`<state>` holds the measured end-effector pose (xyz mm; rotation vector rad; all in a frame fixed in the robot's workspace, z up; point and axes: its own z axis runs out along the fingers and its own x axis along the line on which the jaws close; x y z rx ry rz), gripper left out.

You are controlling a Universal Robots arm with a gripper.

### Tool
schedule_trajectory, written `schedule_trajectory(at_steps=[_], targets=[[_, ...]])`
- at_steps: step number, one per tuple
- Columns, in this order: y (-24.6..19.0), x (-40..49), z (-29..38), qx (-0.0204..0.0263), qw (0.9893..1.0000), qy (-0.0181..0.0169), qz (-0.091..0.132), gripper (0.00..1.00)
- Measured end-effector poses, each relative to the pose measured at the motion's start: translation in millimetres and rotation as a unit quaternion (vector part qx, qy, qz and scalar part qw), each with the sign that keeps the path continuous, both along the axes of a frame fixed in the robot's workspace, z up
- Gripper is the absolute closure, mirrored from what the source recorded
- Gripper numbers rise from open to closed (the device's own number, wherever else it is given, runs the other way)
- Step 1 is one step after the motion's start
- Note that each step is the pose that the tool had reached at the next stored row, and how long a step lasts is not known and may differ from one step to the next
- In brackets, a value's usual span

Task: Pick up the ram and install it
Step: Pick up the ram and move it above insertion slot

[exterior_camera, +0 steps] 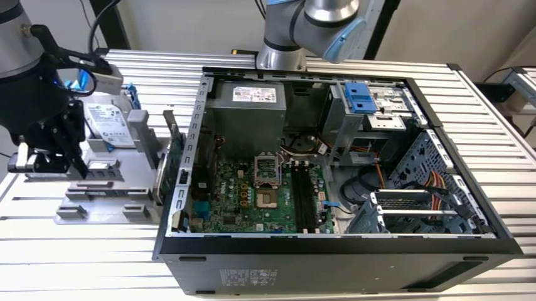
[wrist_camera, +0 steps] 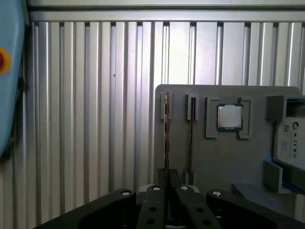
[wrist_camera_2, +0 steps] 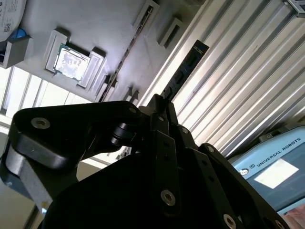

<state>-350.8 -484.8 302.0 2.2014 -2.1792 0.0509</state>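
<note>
The ram is a thin dark stick seen edge-on, reaching out from between my fingertips past the edge of the grey parts holder. In the first wrist view the ram shows as a narrow coppery edge in line with my gripper. My gripper is shut on the ram. In the exterior view my gripper hangs over the holder at the exterior view's left, beside the open computer case. The motherboard's long memory slots lie inside the case.
The holder also carries a square processor chip, a second thin strip in a slot and a silver hard drive. A card stands on edge by the case wall. A robot arm's base stands behind the case. A blue-grey box sits on the ribbed table.
</note>
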Motion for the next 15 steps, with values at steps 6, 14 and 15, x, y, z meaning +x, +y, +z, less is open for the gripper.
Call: schedule_trajectory(at_steps=[6,14,15], targets=[[0.0,0.0,7.2,0.0000,1.0000,0.0000,0.000,1.00],[0.0,0.0,16.2,0.0000,1.0000,0.0000,0.000,1.00],[0.0,0.0,16.9,0.0000,1.0000,0.0000,0.000,1.00]])
